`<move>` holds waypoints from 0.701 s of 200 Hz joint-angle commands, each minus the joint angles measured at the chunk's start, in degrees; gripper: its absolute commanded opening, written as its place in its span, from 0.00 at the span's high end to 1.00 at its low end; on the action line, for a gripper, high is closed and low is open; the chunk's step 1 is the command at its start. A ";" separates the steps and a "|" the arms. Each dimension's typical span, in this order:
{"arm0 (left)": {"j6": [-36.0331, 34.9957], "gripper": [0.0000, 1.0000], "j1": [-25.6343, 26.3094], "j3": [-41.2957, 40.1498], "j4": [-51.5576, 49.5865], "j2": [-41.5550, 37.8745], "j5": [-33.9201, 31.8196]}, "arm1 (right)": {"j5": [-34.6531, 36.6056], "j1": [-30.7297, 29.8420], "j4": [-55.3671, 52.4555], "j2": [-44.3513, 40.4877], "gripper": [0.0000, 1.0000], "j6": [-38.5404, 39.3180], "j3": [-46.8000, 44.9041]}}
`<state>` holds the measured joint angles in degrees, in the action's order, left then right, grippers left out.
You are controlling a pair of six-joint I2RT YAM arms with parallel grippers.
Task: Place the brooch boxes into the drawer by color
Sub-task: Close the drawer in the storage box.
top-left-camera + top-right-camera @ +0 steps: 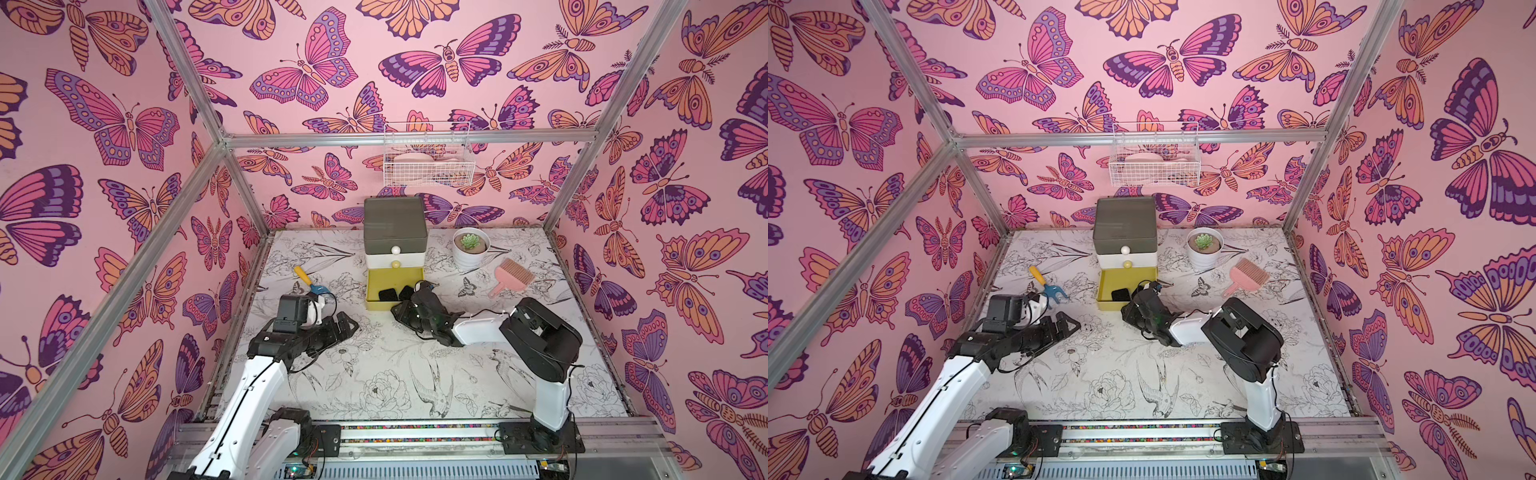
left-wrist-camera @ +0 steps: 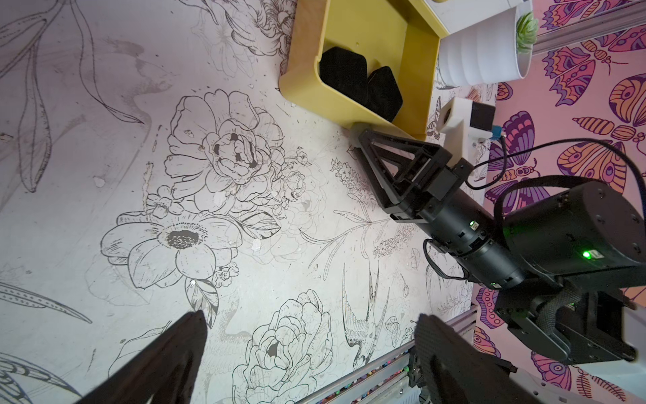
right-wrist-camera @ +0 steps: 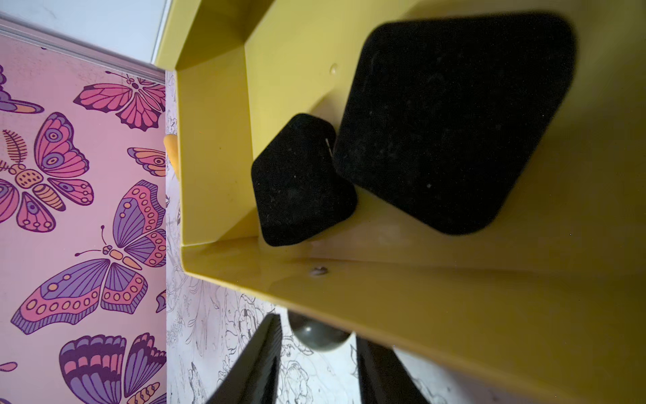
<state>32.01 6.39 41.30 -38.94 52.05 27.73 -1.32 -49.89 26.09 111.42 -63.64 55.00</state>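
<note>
The right pincer point(image 3: 318, 328) is at the grey knob point(image 3: 320, 339) of the open yellow drawer point(image 1: 376, 306).
The pincer is half open, with one finger on each side of the knob, and it does not seem to squeeze it yet. The job now looks like shutting this drawer, the bottom one of the drawer chest point(image 1: 395, 226) at the back of the table point(image 1: 374, 374). To do it well, the pincer should pinch the knob in the middle and push straight in, so the drawer does not go crooked. The left pincer point(image 2: 311, 314) is wide open, holds nothing and hangs over the table. Count: two brooch boxes lie in the yellow drawer, one black box point(image 3: 300, 182) right next to a second black box point(image 3: 451, 119). No red or blue ones show. The chest has three drawers.
</note>
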 commanded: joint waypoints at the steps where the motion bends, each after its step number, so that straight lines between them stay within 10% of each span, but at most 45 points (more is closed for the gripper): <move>1: -0.28 0.00 0.19 -0.80 -0.18 0.40 0.97 | 0.80 0.58 0.02 1.42 0.62 1.10 2.01; 140: -0.54 0.00 0.24 -0.38 -0.19 2.04 0.94 | 1.00 4.20 -0.97 0.12 0.72 3.31 3.11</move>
<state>31.99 6.42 41.30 -38.92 53.54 27.86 -3.16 -48.34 25.65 112.22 -62.26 55.88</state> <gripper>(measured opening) 0.998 0.308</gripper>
